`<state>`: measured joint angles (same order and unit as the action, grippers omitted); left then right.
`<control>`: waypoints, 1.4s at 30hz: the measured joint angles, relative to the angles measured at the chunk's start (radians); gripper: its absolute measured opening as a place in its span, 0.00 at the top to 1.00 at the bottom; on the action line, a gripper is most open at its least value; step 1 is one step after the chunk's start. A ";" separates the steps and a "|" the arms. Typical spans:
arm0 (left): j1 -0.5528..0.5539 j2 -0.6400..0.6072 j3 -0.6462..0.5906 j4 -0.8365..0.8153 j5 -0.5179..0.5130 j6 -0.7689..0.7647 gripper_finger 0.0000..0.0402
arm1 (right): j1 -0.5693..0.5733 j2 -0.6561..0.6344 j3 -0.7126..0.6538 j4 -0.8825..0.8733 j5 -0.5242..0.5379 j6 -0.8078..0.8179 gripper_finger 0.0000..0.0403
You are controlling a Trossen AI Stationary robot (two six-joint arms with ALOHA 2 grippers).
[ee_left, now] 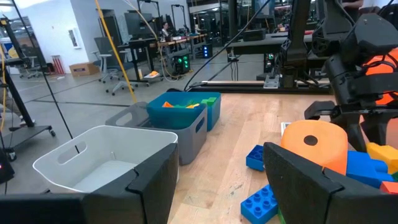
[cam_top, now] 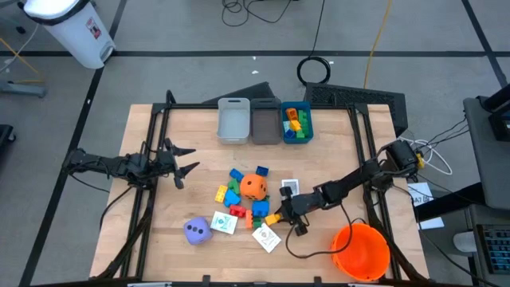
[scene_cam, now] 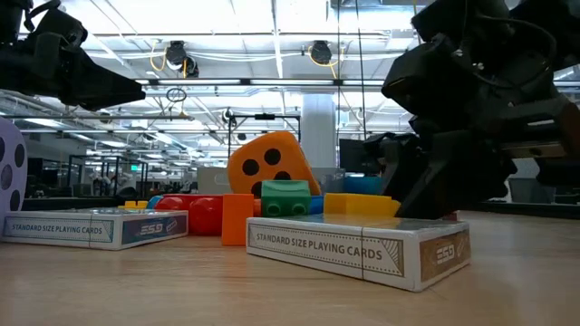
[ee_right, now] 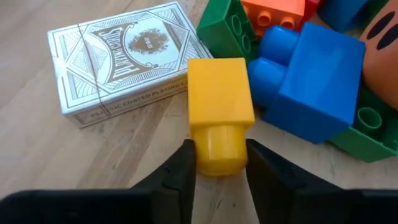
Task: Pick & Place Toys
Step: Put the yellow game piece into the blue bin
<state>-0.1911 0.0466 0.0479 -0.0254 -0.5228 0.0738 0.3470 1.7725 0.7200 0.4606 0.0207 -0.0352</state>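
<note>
Pinched narrowly by its stud in the right gripper (ee_right: 219, 163), a yellow block (ee_right: 219, 112) beside the card box (ee_right: 121, 59) could be twisted loose when lifted; the left gripper (cam_top: 185, 159) is held wide.

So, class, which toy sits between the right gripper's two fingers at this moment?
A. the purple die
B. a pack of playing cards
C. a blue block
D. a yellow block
D. The right wrist view shows the right gripper with its fingers closed on either side of the yellow block's stud; the card pack lies beside it, ungripped.
</note>
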 joint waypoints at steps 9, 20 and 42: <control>0.000 0.000 0.000 0.000 0.000 0.000 0.40 | 0.000 -0.077 0.000 -0.071 0.002 -0.038 0.69; 0.000 0.000 0.000 0.000 0.000 0.000 0.40 | 0.000 -0.413 0.000 -0.271 0.175 -0.029 0.74; 0.000 0.000 0.000 0.000 0.000 0.000 0.40 | -0.678 -0.506 0.000 -0.429 0.506 0.256 0.73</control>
<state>-0.1909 0.0467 0.0476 -0.0254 -0.5228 0.0738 -0.3315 1.2668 0.7197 0.0315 0.5267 0.2212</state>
